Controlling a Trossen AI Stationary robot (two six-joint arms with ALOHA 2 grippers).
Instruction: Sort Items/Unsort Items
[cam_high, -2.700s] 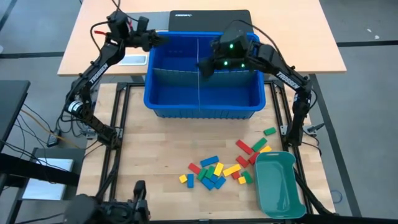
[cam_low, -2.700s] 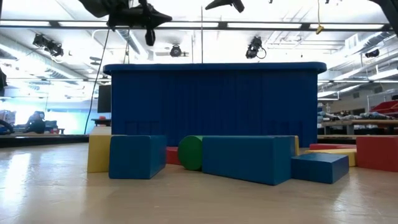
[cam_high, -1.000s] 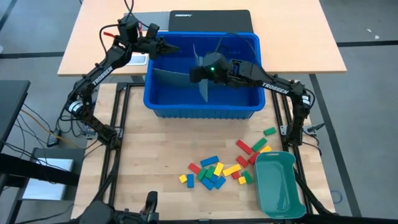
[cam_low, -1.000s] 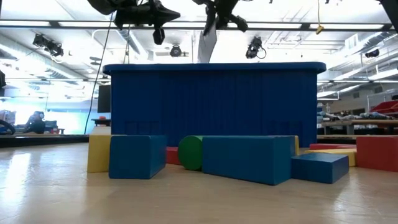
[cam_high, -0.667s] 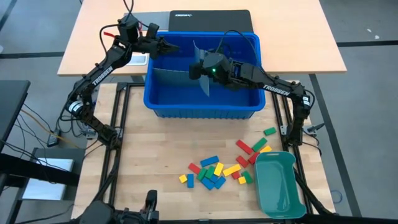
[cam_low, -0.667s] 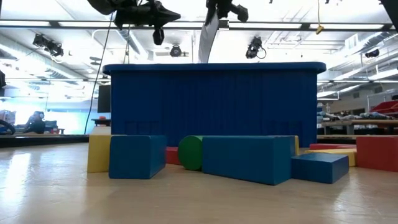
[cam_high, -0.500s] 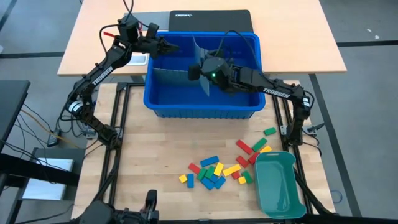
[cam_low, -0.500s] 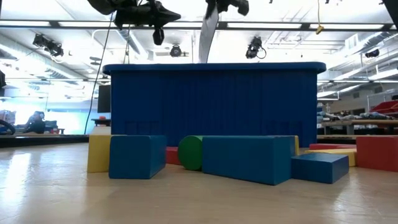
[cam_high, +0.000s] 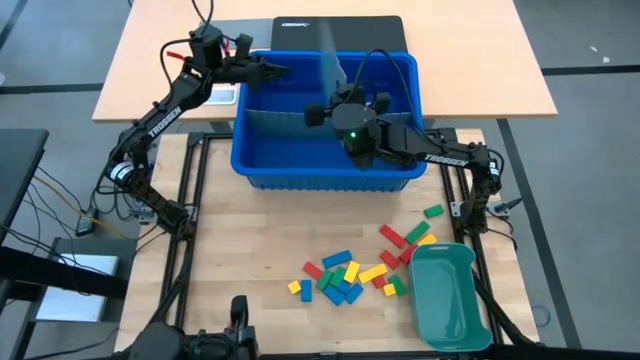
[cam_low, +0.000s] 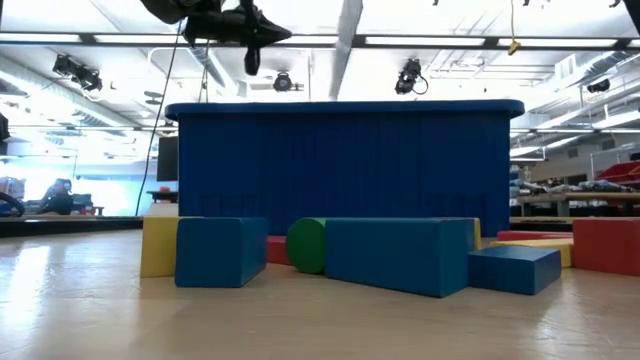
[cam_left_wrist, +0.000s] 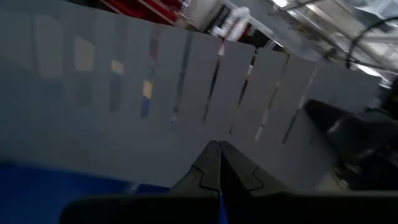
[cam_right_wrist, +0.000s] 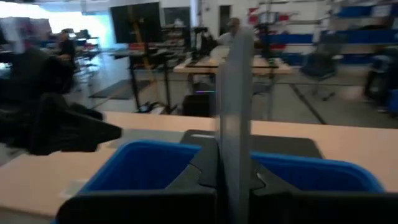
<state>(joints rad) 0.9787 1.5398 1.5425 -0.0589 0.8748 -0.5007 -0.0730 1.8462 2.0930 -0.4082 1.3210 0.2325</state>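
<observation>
The items, small red, yellow, green and blue blocks (cam_high: 345, 275), lie loose on the wooden table, seen close in the low view (cam_low: 400, 255). Beyond them stands a blue bin (cam_high: 325, 170). My right gripper (cam_right_wrist: 233, 180) is over the bin, shut on a grey divider sheet (cam_high: 332, 68). That sheet rises past the bin's rim in the low view (cam_low: 345, 50). My left gripper (cam_left_wrist: 219, 149) is shut over the bin's far left corner (cam_high: 280, 70). It points at a long slotted grey divider (cam_left_wrist: 124, 99); whether it touches it, I cannot tell. My right gripper pinches the grey divider sheet's two faces (cam_right_wrist: 235, 155) between its two fingers (cam_right_wrist: 202, 171). The fingers lie level and point toward the table's far edge. The sheet stands upright, edge-on to the wrist camera. Its lower end (cam_low: 336, 95) drops behind the bin's wall, hidden.
A teal tray (cam_high: 450, 295) sits at the near right corner beside the blocks. A black case (cam_high: 338, 30) and a white object (cam_high: 215, 95) lie on the far table behind the bin. The long divider (cam_high: 275, 118) stands inside the bin.
My right gripper has risen out of the low view's top. It has swung from pointing toward the table's left to pointing toward its far edge. The grey sheet went with it, higher above the bin's rim and now upright.
</observation>
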